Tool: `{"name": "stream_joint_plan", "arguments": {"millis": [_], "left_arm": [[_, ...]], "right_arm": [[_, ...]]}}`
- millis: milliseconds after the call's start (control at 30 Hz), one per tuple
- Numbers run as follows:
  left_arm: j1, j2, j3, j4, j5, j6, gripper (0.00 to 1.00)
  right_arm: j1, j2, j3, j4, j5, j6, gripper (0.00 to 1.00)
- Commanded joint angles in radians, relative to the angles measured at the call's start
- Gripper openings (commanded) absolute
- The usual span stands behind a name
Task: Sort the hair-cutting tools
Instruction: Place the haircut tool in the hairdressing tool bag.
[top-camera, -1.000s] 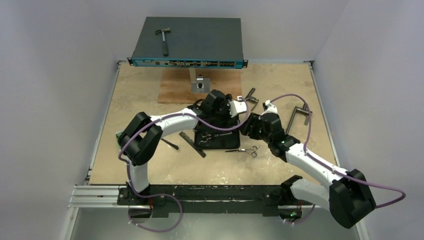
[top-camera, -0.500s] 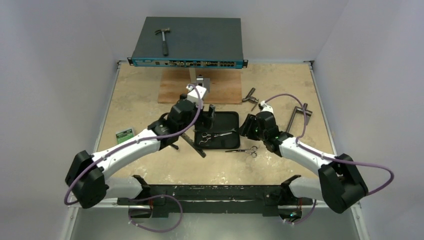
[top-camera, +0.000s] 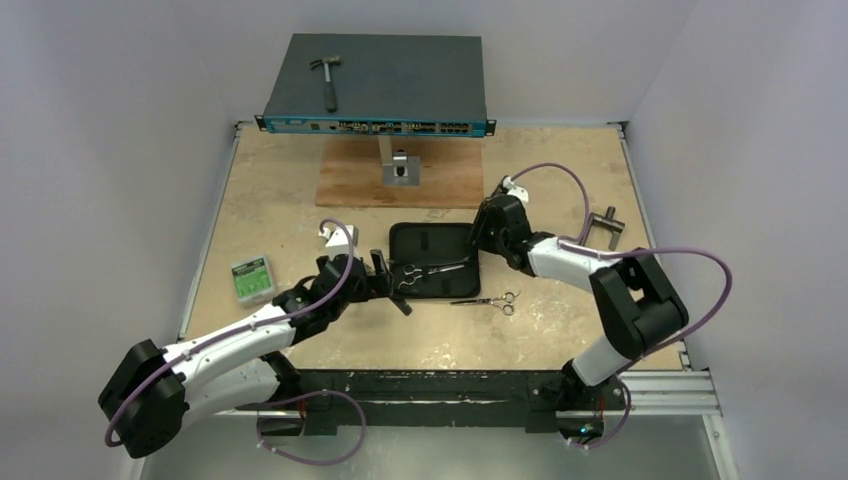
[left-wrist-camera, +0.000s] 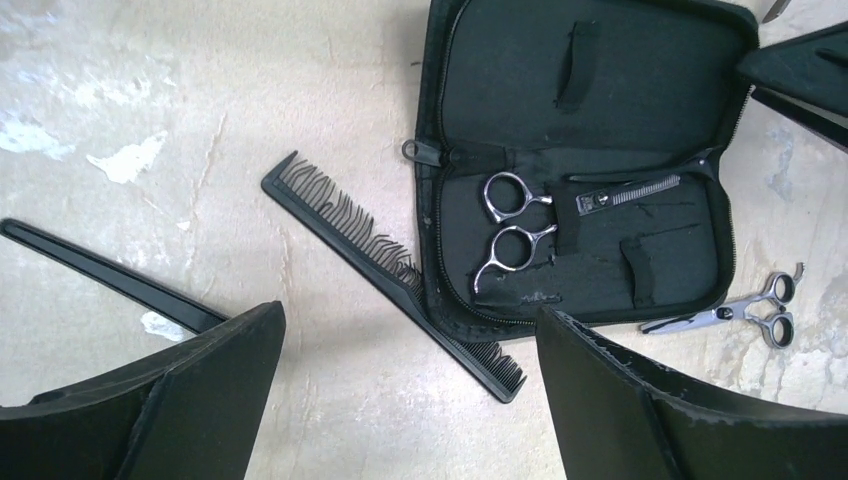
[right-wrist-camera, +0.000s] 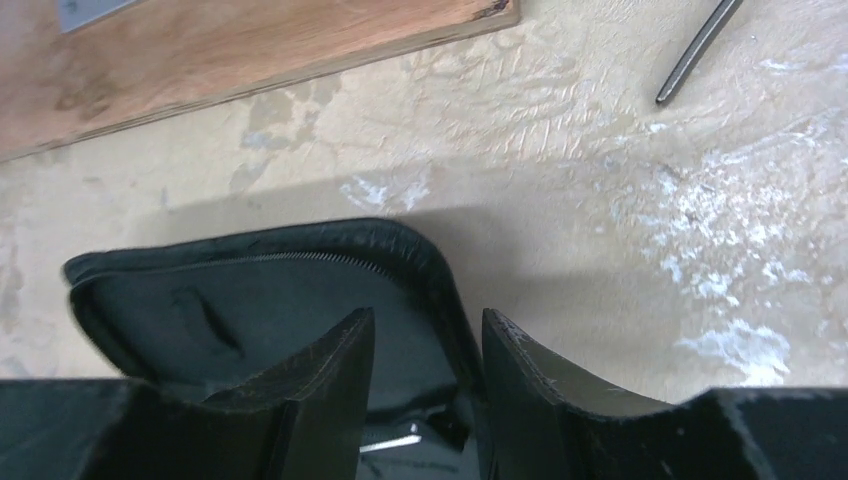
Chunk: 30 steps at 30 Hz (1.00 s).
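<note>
Green box (top-camera: 250, 279), lying at the far left of the table, is no part of the sort. Next rightward, the thin black hair clip (left-wrist-camera: 110, 280) rests flat on the table, well apart from the case. The left gripper (left-wrist-camera: 408, 330) hovers above the table with its jaws spread wide and empty, roughly over the black comb (left-wrist-camera: 390, 270). The comb lies diagonally, its lower stretch touching the left rim of the open black zip case (left-wrist-camera: 650, 70). One pair of silver scissors (left-wrist-camera: 520, 225) is seated inside the case under its straps; the second pair (left-wrist-camera: 745, 310) lies outside, just beside the lower right corner. At the case's right edge, the right gripper (right-wrist-camera: 428, 320) straddles the raised rim with a narrow gap between its jaws. Whether they pinch the rim cannot be told. Judged from this layout, the sort is early: one tool is stowed and three are left out. The step in hand appears to be taking up the comb while the other arm steadies the case. The next move calls for lowering the left jaws across the comb's thin spine. Closing squarely should keep it from sliding against the case wall.
</note>
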Motion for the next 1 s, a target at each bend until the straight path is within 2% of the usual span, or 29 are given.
{"name": "stream_joint_plan", "arguments": {"millis": [0,167,367,767,967], "left_arm": [[0.0,0.039,-0.03,0.111,0.038,-0.086,0.94],[0.0,0.09,-0.017,0.155,0.093,-0.061,0.9],[0.0,0.105,-0.029,0.177,0.108,-0.035,0.88],[-0.002,0.177,-0.035,0.207,0.152,-0.05,0.86],[-0.002,0.18,-0.038,0.204,0.149,-0.065,0.86]], "right_arm": [[-0.007,0.093,0.075,0.02,0.053,-0.003,0.42],[-0.005,0.109,0.045,0.016,0.061,0.001,0.37],[0.01,0.056,-0.085,0.039,0.022,0.012,0.31],[0.158,-0.135,-0.289,0.023,-0.002,0.139,0.31],[0.164,-0.241,-0.276,-0.074,0.049,0.128,0.33]]}}
